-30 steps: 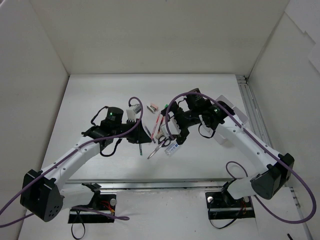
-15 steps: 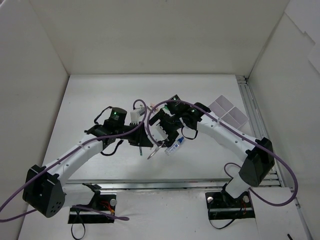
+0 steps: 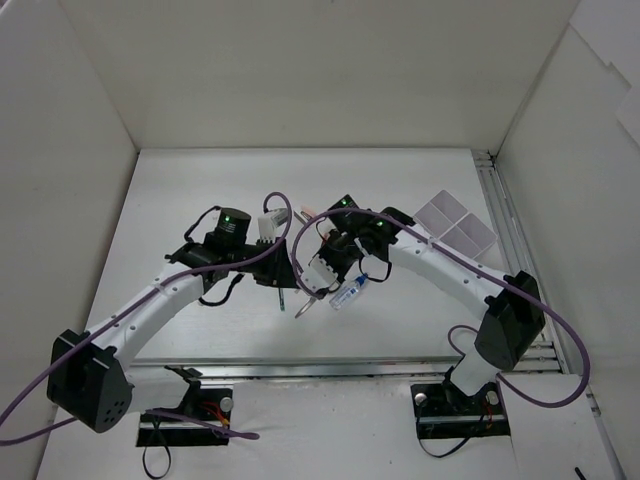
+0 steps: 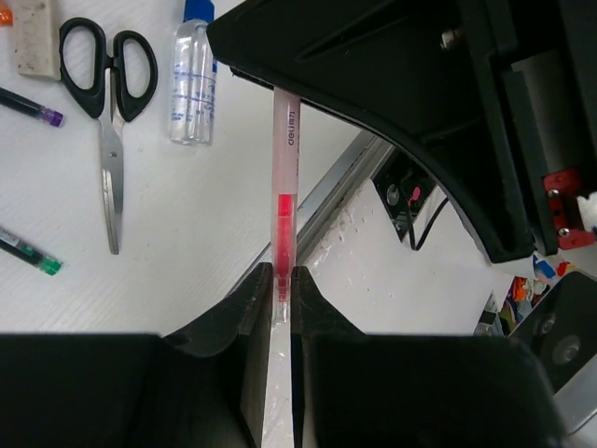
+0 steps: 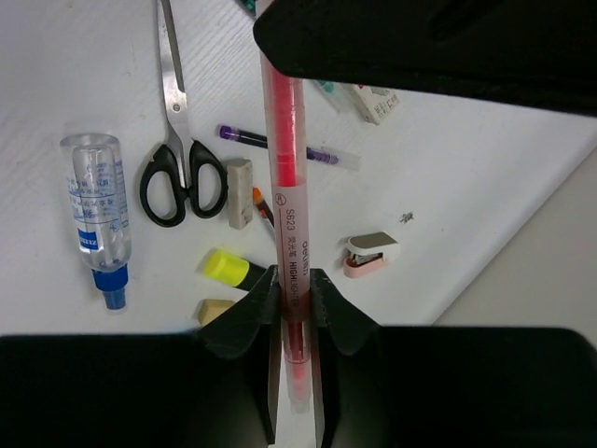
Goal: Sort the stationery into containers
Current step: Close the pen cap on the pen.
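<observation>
- Left wrist view: The left gripper [image 4: 282,277] is squeezed tight on one end of a pink highlighter [image 4: 284,177]. The highlighter sticks straight out from the fingers, up in the air over the white desk [image 4: 187,233]. Its far end goes in under a black part of the other arm.
- On the desk, below the highlighter, lie black-handled scissors [image 4: 111,159]. A clear glue bottle [image 4: 191,89] with a blue cap lies just beside them. An eraser [image 4: 33,37], a purple-capped pen [image 4: 23,103] and a green-tipped pen [image 4: 23,250] lie near the left edge.
- Right wrist view: The right gripper [image 5: 292,285] is pinched closed on the same pink highlighter, so both grippers hold it, one at each end.
- Under it on the desk are the scissors, the glue bottle and a yellow highlighter [image 5: 227,268]. A small pink and white thing [image 5: 368,252] lies off to the right.
- Top view: The two arms meet over the middle of the desk. The highlighter is too small to see well here. The white tray [image 3: 456,221] sits at the right side of the desk, well apart from both grippers.
</observation>
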Motion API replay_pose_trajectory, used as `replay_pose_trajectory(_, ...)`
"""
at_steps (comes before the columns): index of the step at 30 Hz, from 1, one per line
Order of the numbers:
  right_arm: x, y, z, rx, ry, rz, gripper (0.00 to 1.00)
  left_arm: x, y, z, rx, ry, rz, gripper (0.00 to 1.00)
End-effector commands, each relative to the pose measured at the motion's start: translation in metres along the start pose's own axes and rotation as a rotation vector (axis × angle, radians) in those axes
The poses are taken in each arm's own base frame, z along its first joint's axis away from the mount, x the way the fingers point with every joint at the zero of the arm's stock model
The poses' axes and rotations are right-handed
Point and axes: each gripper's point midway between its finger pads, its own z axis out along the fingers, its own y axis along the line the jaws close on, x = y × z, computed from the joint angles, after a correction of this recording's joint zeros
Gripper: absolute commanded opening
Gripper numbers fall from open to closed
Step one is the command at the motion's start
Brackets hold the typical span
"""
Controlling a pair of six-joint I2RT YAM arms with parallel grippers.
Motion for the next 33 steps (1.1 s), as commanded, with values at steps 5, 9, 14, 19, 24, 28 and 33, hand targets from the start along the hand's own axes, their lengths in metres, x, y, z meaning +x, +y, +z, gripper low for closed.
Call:
replay_pose_trajectory(5, -0.022, -0.027, 0.002, 0.081, -0.014, -0.154, 0.0, -0.025, -0.022, 0.003, 0.063, -0.022, 0.08, 0.0)
replay_pose_trajectory(9, -0.036, -0.031, 0.0, 0.097, -0.068, -0.159, 0.0, -0.028, -0.021, 0.009, 0.084, -0.013, 0.077, 0.0)
replay_pose_trajectory(14, -0.049, -0.03, 0.001, 0.097, -0.109, -0.124, 0.0, -0.037, -0.019, 0.012, 0.076, -0.05, 0.098, 0.0)
replay_pose_trajectory(19, -0.063, -0.018, 0.006, 0.074, -0.151, -0.11, 0.0, -0.057, -0.031, 0.009, 0.112, -0.13, 0.166, 0.0)
replay_pose_trajectory(24, -0.072, -0.015, 0.003, 0.075, -0.169, -0.098, 0.0, -0.07, -0.037, 0.013, 0.14, -0.146, 0.185, 0.0)
replay_pose_trajectory(28, -0.068, -0.015, 0.002, 0.077, -0.147, -0.073, 0.0, -0.066, -0.033, 0.009, 0.111, -0.155, 0.185, 0.0)
replay_pose_trajectory(33, -0.06, -0.024, -0.007, 0.108, -0.126, -0.032, 0.0, -0.062, -0.034, -0.008, 0.045, -0.181, 0.194, 0.02)
